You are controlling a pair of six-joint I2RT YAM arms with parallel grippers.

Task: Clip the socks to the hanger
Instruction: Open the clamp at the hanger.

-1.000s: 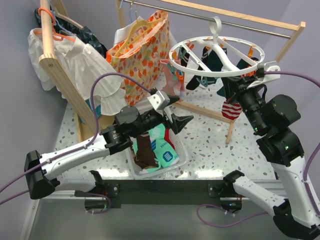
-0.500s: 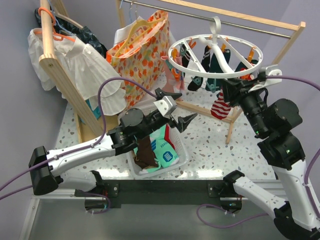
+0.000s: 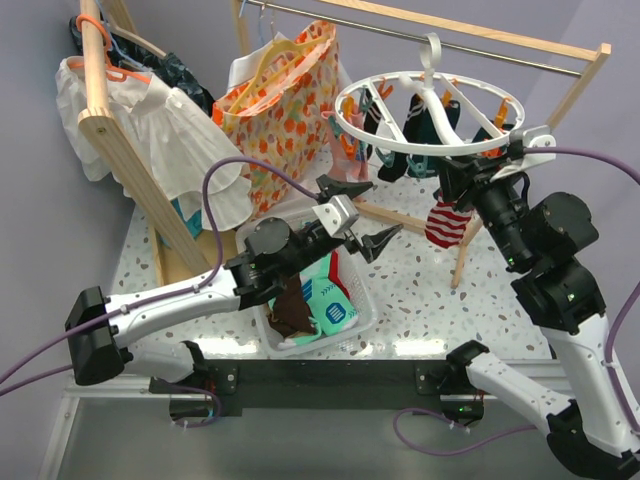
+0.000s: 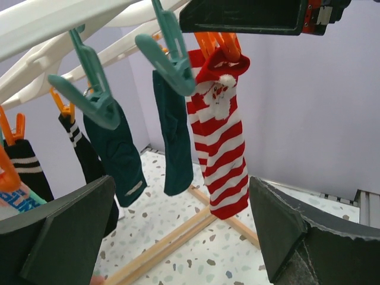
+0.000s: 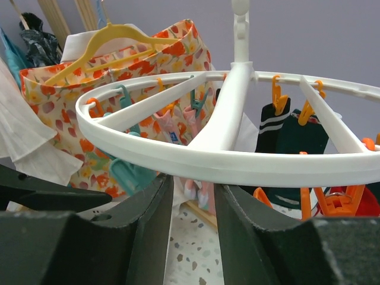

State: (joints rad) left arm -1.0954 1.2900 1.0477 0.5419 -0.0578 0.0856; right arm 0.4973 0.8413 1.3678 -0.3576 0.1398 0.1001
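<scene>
The round white hanger hangs by its hook from the metal rail, with several dark socks clipped under it. A red-and-white striped sock dangles from an orange clip at the ring's near right side. My right gripper sits just under the ring's rim, open, with nothing between its fingers. My left gripper hovers wide open left of the striped sock, facing it. More socks lie in the basket.
A clear plastic basket stands at the table's near edge under the left arm. An orange-flowered bag and a white shirt hang at the back left. The rail frame's wooden foot crosses the table below the hanger.
My right gripper's jaws have parted and it has eased off the orange clip; the striped sock now hangs free, shifted slightly left. My left gripper has moved right and up toward the hanger.
</scene>
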